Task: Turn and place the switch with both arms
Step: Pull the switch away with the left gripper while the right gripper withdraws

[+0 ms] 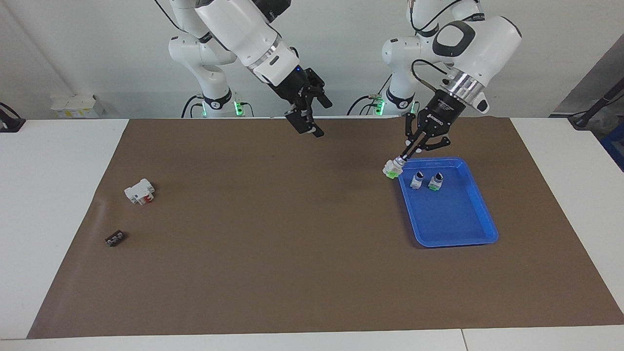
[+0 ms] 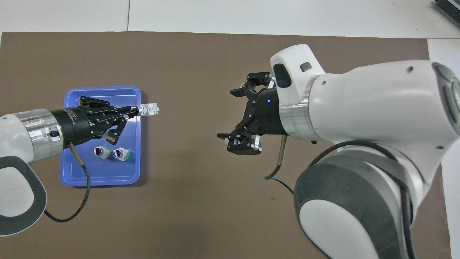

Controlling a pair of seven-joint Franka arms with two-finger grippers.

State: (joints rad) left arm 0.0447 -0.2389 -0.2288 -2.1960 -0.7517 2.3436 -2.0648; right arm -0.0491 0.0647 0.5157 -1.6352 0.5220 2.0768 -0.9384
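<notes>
On the brown mat [image 1: 273,253] covering the table [image 1: 53,204], a white block with a red part [image 1: 140,191] and a small black component [image 1: 114,238] lie near the edge at the right arm's end. The right gripper [image 1: 312,117] [image 2: 239,120] hangs in the air over the middle of the mat, jaws spread wide and holding nothing. The left gripper [image 1: 403,157] [image 2: 134,110], tilted downward, has its jaws closed on the black-knob end of the switch [image 1: 391,168] [image 2: 149,109], the green base block pointing away from the fingers. The held switch is in the air just past the inner side of the blue tray [image 1: 468,229] [image 2: 75,178], toward the end away from the robots. Two more selector switches [image 1: 417,180] [image 1: 436,181] stand side by side in the tray's robot-side end. The tray sits on the mat toward the left arm's end of the table.
</notes>
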